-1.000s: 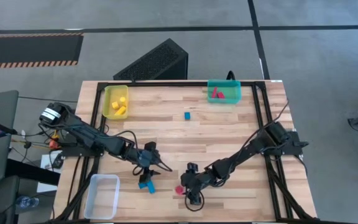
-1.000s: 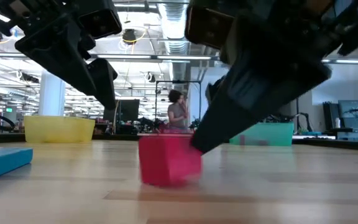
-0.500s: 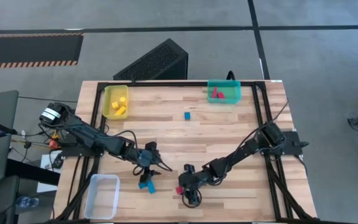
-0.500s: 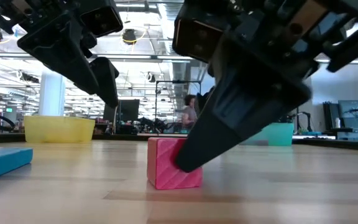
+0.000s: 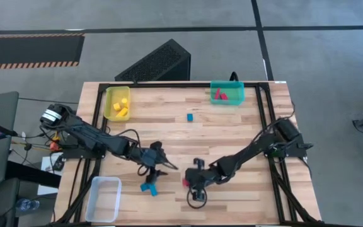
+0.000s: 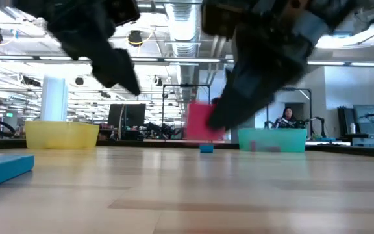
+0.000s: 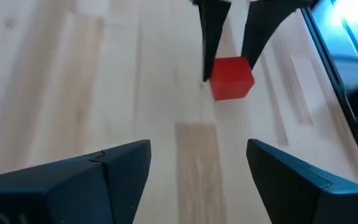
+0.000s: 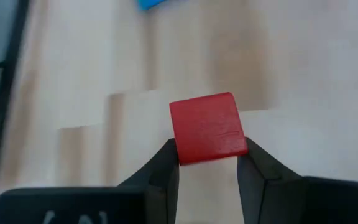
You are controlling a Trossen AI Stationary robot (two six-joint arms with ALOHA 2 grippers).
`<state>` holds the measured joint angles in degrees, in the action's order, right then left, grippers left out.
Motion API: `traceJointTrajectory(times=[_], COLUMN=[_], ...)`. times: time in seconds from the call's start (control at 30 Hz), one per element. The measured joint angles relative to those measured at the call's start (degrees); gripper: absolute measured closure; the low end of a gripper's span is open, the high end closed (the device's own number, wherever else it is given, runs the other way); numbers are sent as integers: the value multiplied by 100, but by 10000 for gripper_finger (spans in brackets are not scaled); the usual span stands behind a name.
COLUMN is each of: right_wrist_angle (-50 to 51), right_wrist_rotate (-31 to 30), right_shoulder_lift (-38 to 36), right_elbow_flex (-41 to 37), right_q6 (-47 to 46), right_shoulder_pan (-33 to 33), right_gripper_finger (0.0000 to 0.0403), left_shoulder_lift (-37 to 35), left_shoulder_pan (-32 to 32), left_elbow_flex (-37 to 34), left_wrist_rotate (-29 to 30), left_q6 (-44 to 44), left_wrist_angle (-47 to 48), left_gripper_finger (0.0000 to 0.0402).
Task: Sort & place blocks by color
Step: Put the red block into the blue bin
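Observation:
A red cube (image 8: 208,127) hangs above the table, with my right gripper (image 5: 186,181) shut on it near the table's front middle. My left gripper (image 5: 161,162) stands open just to its left, above the table, with nothing between its fingers (image 7: 129,163). A blue bar (image 5: 149,187) lies flat on the table below my left gripper. A tiny blue cube (image 5: 190,117) sits on the table farther back. The yellow bin (image 5: 118,103) holds yellow blocks at the far left. The teal bin (image 5: 227,93) holds red blocks at the far right. My right gripper pinches the red cube by two opposite side faces (image 8: 178,144) between its two fingers. Only the near edge of the cube sits between the fingertips (image 8: 166,163). The fingers come down at a slant from above. The cube is lifted clear of the table (image 6: 203,121).
A clear bin (image 5: 104,198) stands at the near left corner. A black frame (image 5: 261,101) runs along the table's edges. Bare wood lies between the grippers and the far bins. A person (image 6: 284,118) shows in the room behind the table.
My right gripper has shut on the red cube and lifted it off the table, where it stood a moment ago. My left gripper has gone up and a little toward the table's right edge, still open.

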<state>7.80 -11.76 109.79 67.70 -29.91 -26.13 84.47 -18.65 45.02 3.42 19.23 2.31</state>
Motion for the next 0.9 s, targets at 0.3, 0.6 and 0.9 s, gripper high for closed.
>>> traceJointTrajectory(times=[0.3,0.6,0.9], right_wrist_angle=[2100,2085,582], right_wrist_rotate=[-1483,-1681,-1360], right_shoulder_lift=[-1555,-3658,-4548], right_elbow_flex=[-10,-1631,-2463], right_q6=[582,744,2135], right_shoulder_pan=[243,923,1657], right_gripper_finger=[289,289,289], left_shoulder_lift=[0,-4,571], left_shoulder_pan=[935,1981,2878], left_elbow_flex=[662,1353,1416], left_wrist_rotate=[-488,-566,-1551], left_q6=[256,309,1623], left_wrist_angle=[4,-50,-1314], left_gripper_finger=[150,150,150])
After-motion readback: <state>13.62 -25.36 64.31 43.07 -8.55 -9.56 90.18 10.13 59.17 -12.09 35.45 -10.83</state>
